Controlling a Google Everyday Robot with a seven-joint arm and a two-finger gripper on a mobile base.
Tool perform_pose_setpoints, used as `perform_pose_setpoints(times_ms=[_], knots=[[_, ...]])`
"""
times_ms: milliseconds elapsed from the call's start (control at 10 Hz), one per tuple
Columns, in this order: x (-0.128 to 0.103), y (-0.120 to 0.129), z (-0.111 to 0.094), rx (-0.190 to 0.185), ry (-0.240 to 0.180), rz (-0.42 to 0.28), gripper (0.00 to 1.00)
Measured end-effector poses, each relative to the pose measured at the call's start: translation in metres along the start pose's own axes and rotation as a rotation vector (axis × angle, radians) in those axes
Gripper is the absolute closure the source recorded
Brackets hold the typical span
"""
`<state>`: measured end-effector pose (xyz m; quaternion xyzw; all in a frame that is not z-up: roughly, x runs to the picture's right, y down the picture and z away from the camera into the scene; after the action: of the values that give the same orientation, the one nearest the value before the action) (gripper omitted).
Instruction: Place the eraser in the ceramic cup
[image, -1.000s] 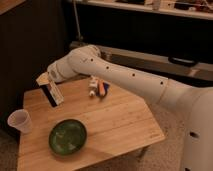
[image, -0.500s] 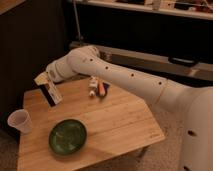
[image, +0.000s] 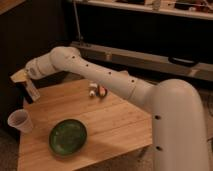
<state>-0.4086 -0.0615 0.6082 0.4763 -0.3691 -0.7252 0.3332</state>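
- Gripper (image: 24, 82) sits at the far left over the table's (image: 115, 125) edge, clamped tight on the eraser (image: 30, 91), which hangs down from it, slightly tilted.
- It has slid left over the last second, so the eraser is now much nearer to being above the ceramic cup (image: 20, 121), which hasn't budged.
- Cup's just below and a touch left, so I'd guess a small nudge over, then lower and release.
- Green bowl (image: 54, 131) sits next along.
- Small white and orange bits (image: 97, 90) lie further right, well apart.
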Motion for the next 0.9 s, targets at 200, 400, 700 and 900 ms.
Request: perform_pose_setpoints(times_ms=[200, 400, 700, 900], knots=[[0.009, -0.021, 0.031, 0.079, 0.028, -0.060, 1.00], [0.007, -0.028, 0.043, 0.122, 0.053, -0.107, 1.00], [-0.014, -0.026, 0.054, 0.151, 0.059, -0.160, 1.00], [-0.023, -0.026, 0.060, 0.157, 0.052, -0.185, 1.00]])
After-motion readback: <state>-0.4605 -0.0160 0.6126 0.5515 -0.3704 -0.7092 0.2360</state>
